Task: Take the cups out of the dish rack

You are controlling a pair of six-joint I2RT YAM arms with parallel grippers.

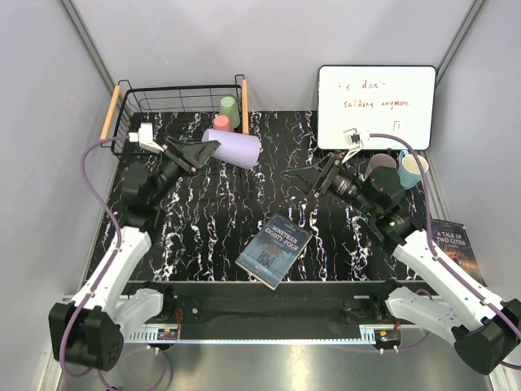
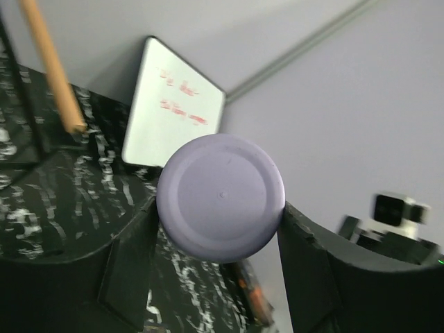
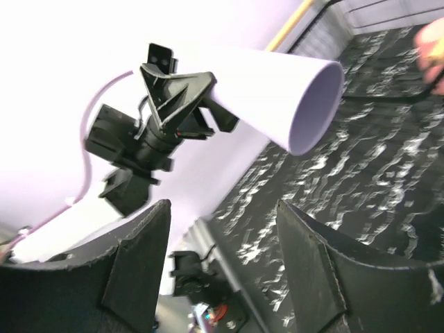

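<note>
My left gripper (image 1: 203,151) is shut on a lilac cup (image 1: 234,148), held on its side above the table just in front of the dish rack (image 1: 175,88). In the left wrist view the cup's base (image 2: 220,196) sits between my fingers (image 2: 132,263). A pale green cup (image 1: 229,110) and a salmon pink cup (image 1: 222,124) stand in the rack's right end. A mauve cup (image 1: 380,165) and a light blue cup (image 1: 411,169) stand on the table at the right. My right gripper (image 1: 313,181) is open and empty, facing the lilac cup (image 3: 277,97).
A whiteboard (image 1: 376,106) leans at the back right. A blue book (image 1: 274,250) lies near the front middle of the black marbled table. A second book (image 1: 456,244) lies at the right edge. Grey walls enclose three sides.
</note>
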